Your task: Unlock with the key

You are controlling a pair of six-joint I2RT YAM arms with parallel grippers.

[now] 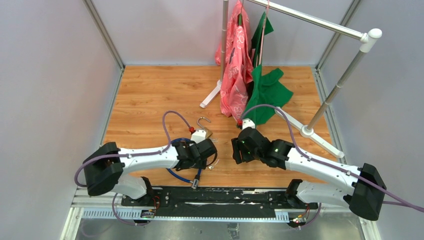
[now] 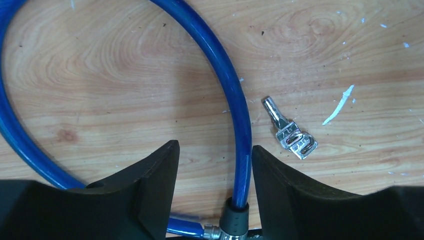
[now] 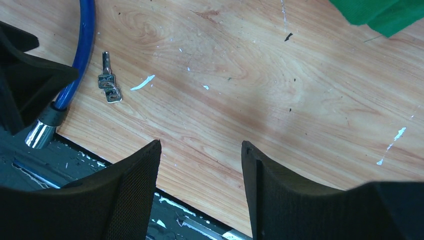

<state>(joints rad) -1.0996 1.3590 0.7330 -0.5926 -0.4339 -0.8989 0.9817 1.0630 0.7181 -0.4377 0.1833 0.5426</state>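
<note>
Left pincer (image 2: 214, 148) astride glossy blue cable (image 2: 244, 160); flat silver keys (image 2: 292, 135) beside.

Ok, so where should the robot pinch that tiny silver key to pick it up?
Pinch the key by its wide flat head, coming straight down from above, because it lies flat on the wooden table. Keep to the side away from the blue cable, which curves close beside the thin blade.

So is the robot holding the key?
No, the key lies loose on the wooden table, just right of the blue cable, with nothing gripping it.
</note>
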